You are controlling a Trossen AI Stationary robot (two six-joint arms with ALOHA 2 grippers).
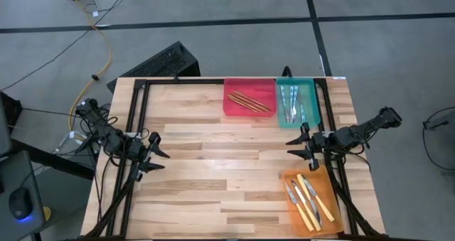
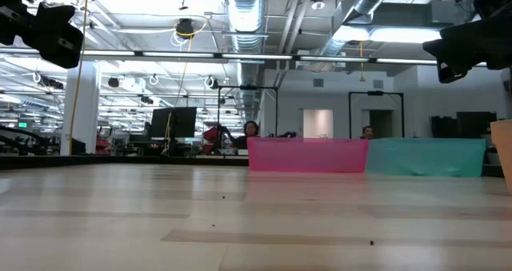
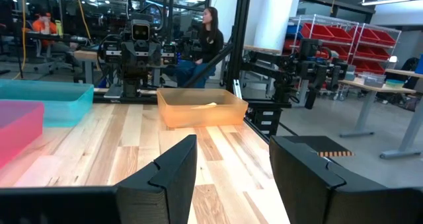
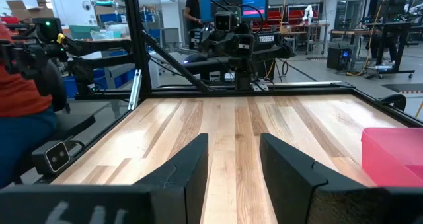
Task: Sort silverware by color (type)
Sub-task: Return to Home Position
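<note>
Silverware (image 1: pixel 306 197) sorted in trays (image 1: pixel 234 110); left end effector (image 1: pixel 163 158), right end effector (image 1: pixel 290 147) spread, empty, over table (image 1: pixel 213 173).

the left arm (image 1: pixel 106 136) and right arm (image 1: pixel 355 134) are showing as slim, jointed, matte black limbs. the left gripper (image 3: pixel 232 143) and right gripper (image 4: pixel 234 137) are presenting broad, angular black fingers (image 3: pixel 172 178) with stepped inner edges. white lettering (image 4: pixel 266 38) is marking the left arm's wrist.

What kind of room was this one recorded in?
Probably a robotics lab or workshop floor: bare ceiling ducts overhead, shelves of red bins, and another robot arm set up beyond this table.
</note>
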